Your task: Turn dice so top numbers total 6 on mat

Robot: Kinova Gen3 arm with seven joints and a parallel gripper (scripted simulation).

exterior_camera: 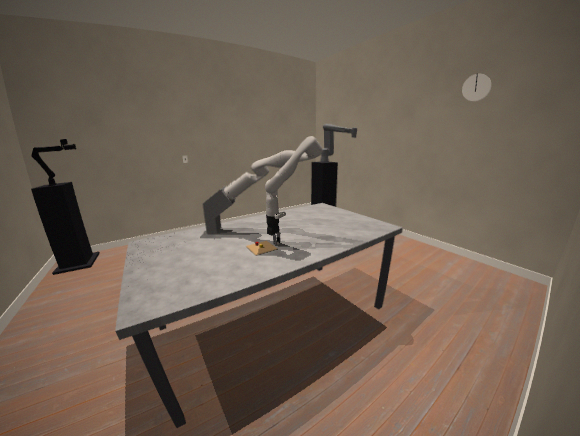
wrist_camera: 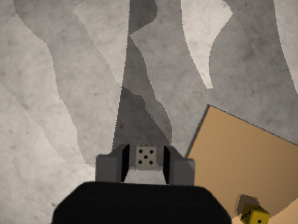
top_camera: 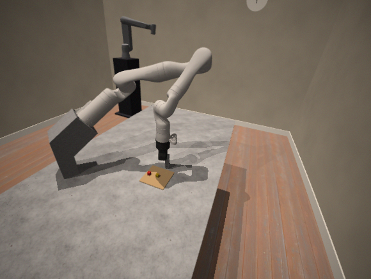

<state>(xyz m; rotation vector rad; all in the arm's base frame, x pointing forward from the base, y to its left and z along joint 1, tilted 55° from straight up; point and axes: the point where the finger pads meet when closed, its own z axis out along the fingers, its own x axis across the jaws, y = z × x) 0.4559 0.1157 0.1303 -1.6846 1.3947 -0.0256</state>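
Observation:
A pale die [wrist_camera: 146, 156] with five pips facing the wrist camera lies on the grey table, off the tan mat [top_camera: 157, 178], just beyond the mat's far corner. My gripper [top_camera: 167, 166] points straight down with its fingers low on either side of this die. They stand open, with narrow gaps to the die's sides, as the wrist view [wrist_camera: 146, 159] shows. A red die [top_camera: 149, 173] and a yellow die [top_camera: 157, 175] sit on the mat. The yellow die also shows in the wrist view [wrist_camera: 256, 216] at the lower right. The mat [wrist_camera: 245, 160] lies flat.
The arm's grey base block [top_camera: 68, 141] stands on the table to the left. The table's right edge [top_camera: 221, 198] drops to a wooden floor. Two black camera stands [exterior_camera: 62, 225] [exterior_camera: 324, 182] stand off the table.

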